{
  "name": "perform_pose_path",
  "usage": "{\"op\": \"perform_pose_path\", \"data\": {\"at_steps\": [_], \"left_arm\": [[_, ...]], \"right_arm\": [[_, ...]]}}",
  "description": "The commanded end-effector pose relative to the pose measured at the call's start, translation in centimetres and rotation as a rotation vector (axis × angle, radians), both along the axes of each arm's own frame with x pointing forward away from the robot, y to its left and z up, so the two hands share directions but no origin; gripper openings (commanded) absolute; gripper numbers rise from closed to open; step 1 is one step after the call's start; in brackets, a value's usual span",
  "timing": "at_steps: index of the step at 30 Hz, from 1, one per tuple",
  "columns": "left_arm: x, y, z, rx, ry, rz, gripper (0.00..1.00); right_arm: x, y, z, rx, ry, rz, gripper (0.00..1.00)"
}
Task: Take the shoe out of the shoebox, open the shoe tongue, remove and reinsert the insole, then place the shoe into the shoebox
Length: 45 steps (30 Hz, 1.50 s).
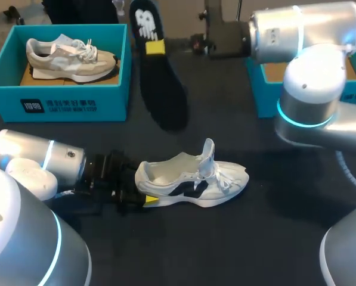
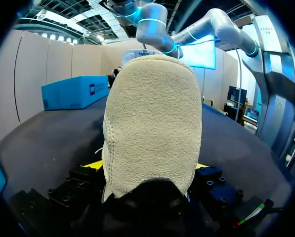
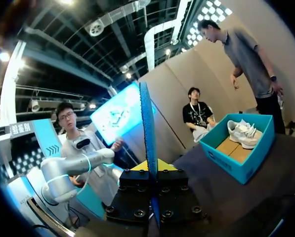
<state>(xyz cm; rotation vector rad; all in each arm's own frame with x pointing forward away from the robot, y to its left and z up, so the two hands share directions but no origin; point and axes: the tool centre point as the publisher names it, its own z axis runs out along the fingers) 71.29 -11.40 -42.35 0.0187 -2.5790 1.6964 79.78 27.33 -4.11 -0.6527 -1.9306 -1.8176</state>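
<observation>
A white shoe [image 1: 195, 179] with a dark side mark lies on its sole at the middle of the black table, tongue [image 1: 209, 152] pulled upright. My left gripper [image 1: 143, 193] holds its heel from both sides. In the left wrist view the suede heel [image 2: 152, 123] fills the space between the yellow tips of the left gripper [image 2: 147, 167]. The black insole [image 1: 160, 77] hangs in the air behind the shoe, with my right gripper [image 1: 155, 46] shut on it. In the right wrist view the insole [image 3: 147, 123] stands edge-on, rising from the right gripper [image 3: 151, 165].
A teal shoebox [image 1: 58, 98] at the back left holds a beige shoe [image 1: 70, 58]. It shows again as the box [image 3: 241, 148] in the right wrist view. A second teal box [image 1: 264, 89] at the back right is mostly hidden by my right arm.
</observation>
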Motion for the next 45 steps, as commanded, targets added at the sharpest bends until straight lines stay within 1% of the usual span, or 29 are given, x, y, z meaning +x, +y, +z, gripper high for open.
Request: {"op": "perform_pose_path", "data": {"at_steps": [1, 6, 10, 14, 16, 18, 31, 33, 36, 39, 40, 42, 45], "left_arm": [[-0.1, -0.1, 0.0, 0.001, 0.0, 0.001, 0.0], [-0.1, -0.1, 0.0, 0.001, 0.0, 0.001, 0.0], [-0.1, -0.1, 0.0, 0.001, 0.0, 0.001, 0.0], [-0.1, -0.1, 0.0, 0.001, 0.0, 0.001, 0.0], [-0.1, -0.1, 0.0, 0.001, 0.0, 0.001, 0.0], [-0.1, -0.1, 0.0, 0.001, 0.0, 0.001, 0.0], [-0.1, -0.1, 0.0, 0.001, 0.0, 0.001, 0.0], [-0.1, -0.1, 0.0, 0.001, 0.0, 0.001, 0.0], [-0.1, -0.1, 0.0, 0.001, 0.0, 0.001, 0.0], [-0.1, -0.1, 0.0, 0.001, 0.0, 0.001, 0.0], [-0.1, -0.1, 0.0, 0.001, 0.0, 0.001, 0.0], [-0.1, -0.1, 0.0, 0.001, 0.0, 0.001, 0.0], [-0.1, -0.1, 0.0, 0.001, 0.0, 0.001, 0.0]], "right_arm": [[-1.4, -4.2, 1.6, -0.01, 0.011, -0.015, 0.0], [-2.0, -6.0, 3.7, -0.033, 0.044, -0.034, 0.0], [-2.6, -7.0, 4.3, -0.027, 0.056, -0.048, 0.0], [-3.9, -6.7, 4.9, -0.008, 0.069, -0.04, 0.0], [-4.7, -6.4, 5.5, -0.019, 0.088, -0.032, 0.0], [-5.4, -6.2, 6.4, -0.063, 0.081, -0.017, 0.0], [-5.4, -6.2, 6.4, -0.063, 0.081, -0.017, 0.0], [-5.8, -7.0, 6.2, -0.024, 0.089, -0.002, 0.0], [-6.8, -8.9, 5.7, 0.011, 0.104, 0.003, 0.0], [-7.4, -10.1, 5.3, 0.045, 0.118, 0.006, 0.0], [-7.6, -10.3, 5.3, 0.047, 0.119, 0.012, 0.0], [-7.9, -10.6, 5.2, 0.031, 0.148, 0.0, 0.0], [-8.7, -10.5, 5.1, 0.044, 0.149, -0.021, 0.0]]}}
